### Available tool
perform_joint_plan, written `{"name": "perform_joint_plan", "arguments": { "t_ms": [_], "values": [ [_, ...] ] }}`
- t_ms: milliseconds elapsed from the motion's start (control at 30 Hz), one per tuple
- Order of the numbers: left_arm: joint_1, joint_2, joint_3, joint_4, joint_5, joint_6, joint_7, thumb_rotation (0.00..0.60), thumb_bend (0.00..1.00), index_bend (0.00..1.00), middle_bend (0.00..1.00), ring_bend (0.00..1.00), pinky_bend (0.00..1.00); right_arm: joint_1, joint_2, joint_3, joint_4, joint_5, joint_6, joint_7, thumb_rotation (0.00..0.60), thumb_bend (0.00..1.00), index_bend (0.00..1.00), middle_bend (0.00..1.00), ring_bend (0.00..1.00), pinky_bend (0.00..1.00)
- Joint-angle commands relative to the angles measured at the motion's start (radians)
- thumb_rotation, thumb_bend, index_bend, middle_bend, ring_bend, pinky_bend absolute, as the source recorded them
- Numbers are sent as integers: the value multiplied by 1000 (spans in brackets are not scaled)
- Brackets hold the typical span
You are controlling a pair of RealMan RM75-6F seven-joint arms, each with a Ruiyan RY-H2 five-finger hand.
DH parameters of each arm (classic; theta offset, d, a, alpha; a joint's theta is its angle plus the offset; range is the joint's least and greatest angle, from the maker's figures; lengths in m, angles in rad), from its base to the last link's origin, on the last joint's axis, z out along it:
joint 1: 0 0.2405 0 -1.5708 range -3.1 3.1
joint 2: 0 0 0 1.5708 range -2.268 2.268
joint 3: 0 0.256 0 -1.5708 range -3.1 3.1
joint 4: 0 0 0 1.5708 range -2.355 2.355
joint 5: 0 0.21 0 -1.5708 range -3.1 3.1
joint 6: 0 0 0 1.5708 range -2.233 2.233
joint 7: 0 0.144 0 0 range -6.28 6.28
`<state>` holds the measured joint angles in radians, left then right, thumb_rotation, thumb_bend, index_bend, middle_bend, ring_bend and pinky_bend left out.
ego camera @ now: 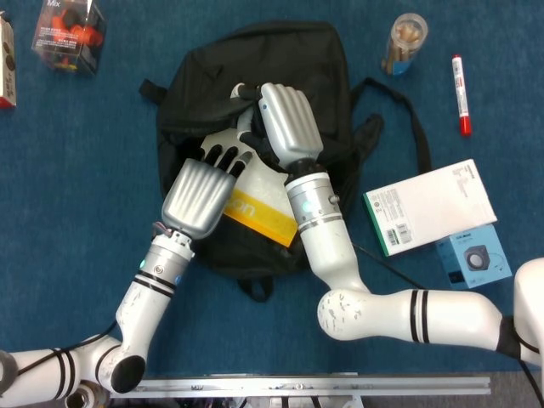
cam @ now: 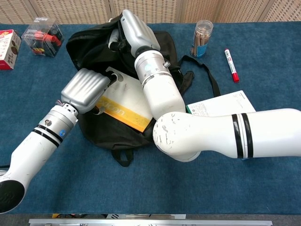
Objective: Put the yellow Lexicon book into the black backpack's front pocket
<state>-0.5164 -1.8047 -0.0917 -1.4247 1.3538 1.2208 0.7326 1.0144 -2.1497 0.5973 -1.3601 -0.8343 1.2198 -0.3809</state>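
Observation:
The black backpack (ego camera: 289,59) (cam: 87,47) lies flat in the middle of the blue table. The white and yellow Lexicon book (ego camera: 262,212) (cam: 129,101) sticks out of its front pocket at a slant, its upper end under the pocket's fabric. My left hand (ego camera: 202,194) (cam: 87,89) lies over the book's left end, fingers on the cover and pointing into the opening; it is open and does not hold the book. My right hand (ego camera: 289,123) (cam: 135,29) sits at the pocket's upper edge, fingers curled on the black fabric and lifting it. The book's inner end is hidden.
A clear box of red items (ego camera: 68,34) and a red-and-white carton (ego camera: 6,64) sit at the far left. At the right are a clear jar (ego camera: 405,41), a red marker (ego camera: 460,85), a white box (ego camera: 429,206), a blue box (ego camera: 474,259) and the backpack's strap (ego camera: 418,127).

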Motion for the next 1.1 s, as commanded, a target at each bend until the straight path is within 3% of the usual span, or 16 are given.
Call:
{"name": "perform_joint_plan", "arguments": {
  "t_ms": [33, 367, 633, 733, 833, 1000, 1100],
  "values": [
    [9, 23, 5, -11, 7, 15, 0, 600, 137, 231, 283, 285, 419, -2, 4, -2, -2, -2, -1, -2, 600, 917, 726, 549, 516, 655],
    [71, 198, 51, -162, 48, 84, -27, 600, 137, 229, 281, 285, 419, -21, 31, -17, -21, -9, -15, 7, 600, 917, 726, 549, 514, 655],
    [118, 284, 90, -202, 89, 128, -79, 600, 137, 229, 281, 285, 419, -50, 86, -52, -89, 9, -65, 3, 600, 910, 716, 530, 483, 655],
    [133, 309, 92, -209, 92, 142, -106, 600, 137, 227, 281, 285, 419, -64, 128, -82, -131, 22, -102, -14, 600, 882, 659, 495, 441, 636],
    [149, 340, 87, -219, 89, 156, -138, 600, 137, 226, 281, 285, 419, -77, 186, -124, -174, 32, -146, -40, 600, 765, 555, 438, 384, 574],
    [176, 383, 86, -224, 92, 182, -185, 600, 137, 226, 281, 285, 419, -82, 262, -162, -230, 76, -198, -83, 600, 382, 299, 310, 259, 414],
    [187, 404, 78, -221, 87, 190, -212, 600, 137, 224, 280, 285, 419, -76, 300, -181, -264, 113, -232, -101, 600, 225, 212, 246, 194, 357]
  ]
}}
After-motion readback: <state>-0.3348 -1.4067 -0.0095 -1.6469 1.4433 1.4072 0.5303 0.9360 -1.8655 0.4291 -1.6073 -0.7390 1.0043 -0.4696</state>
